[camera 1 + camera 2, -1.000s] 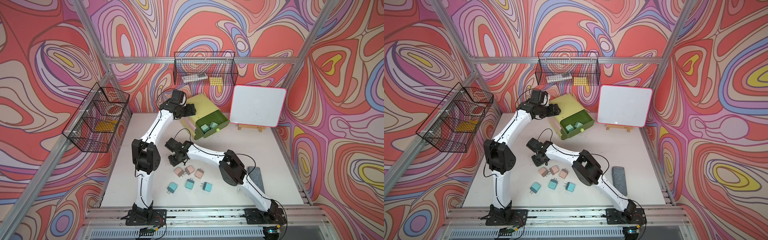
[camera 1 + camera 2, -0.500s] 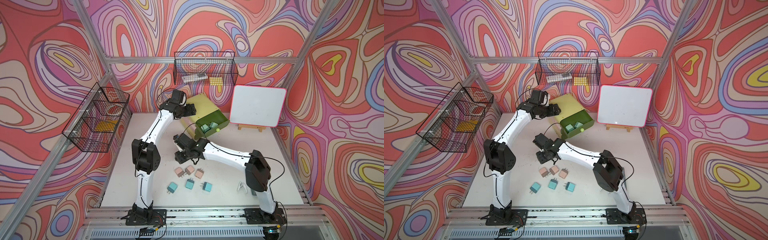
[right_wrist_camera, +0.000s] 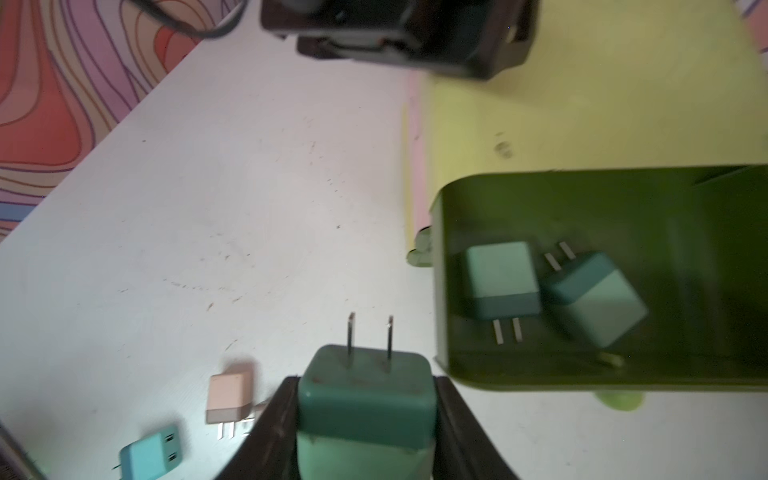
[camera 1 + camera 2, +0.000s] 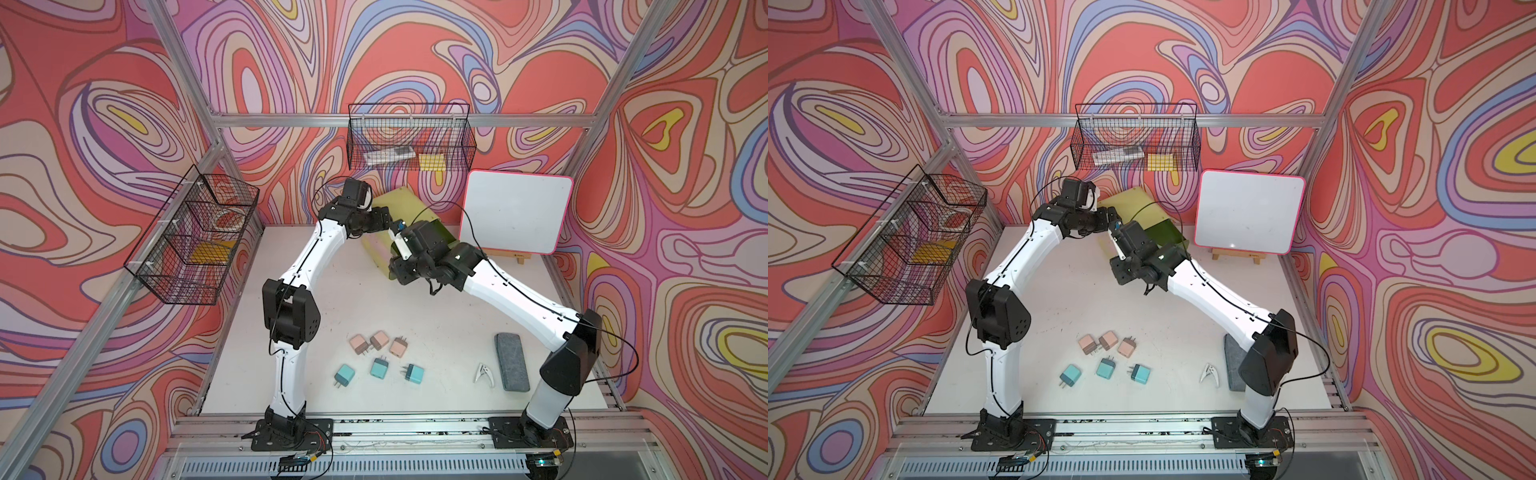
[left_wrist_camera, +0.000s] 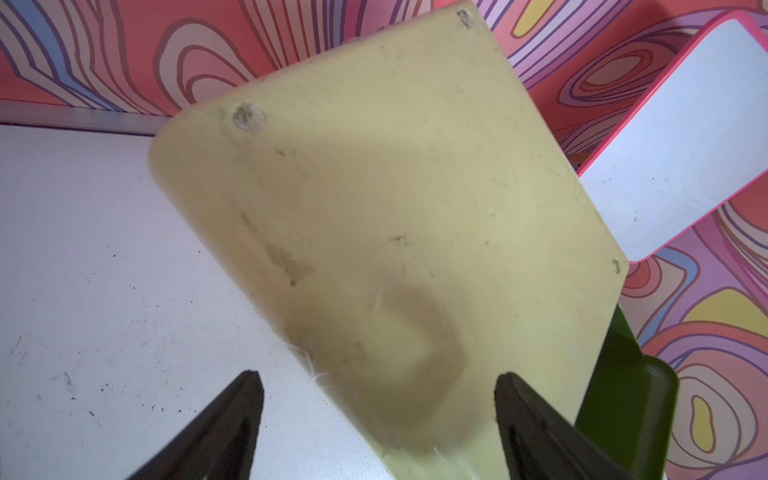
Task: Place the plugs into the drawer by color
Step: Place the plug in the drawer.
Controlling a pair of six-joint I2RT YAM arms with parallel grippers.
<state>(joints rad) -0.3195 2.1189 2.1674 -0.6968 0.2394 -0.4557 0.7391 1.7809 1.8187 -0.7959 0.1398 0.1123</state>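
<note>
In both top views, three pink plugs [image 4: 379, 340] and three teal plugs [image 4: 1105, 368] lie on the table [image 4: 374, 299] near its front. They are well apart from the chest [image 4: 401, 203] at the back, where both arms meet.

In the left wrist view, the left gripper [image 5: 380, 382] stands partly open. The chest's corner lies between its fingers [image 5: 232, 415], one finger clear of it.

In the right wrist view, the right gripper [image 3: 368, 380] clamps a sage green plug [image 3: 365, 403] squarely between its jaws, prongs pointing outward. It is just beside the open drawer [image 3: 582, 195], which holds two green plugs [image 3: 503, 278].
</note>
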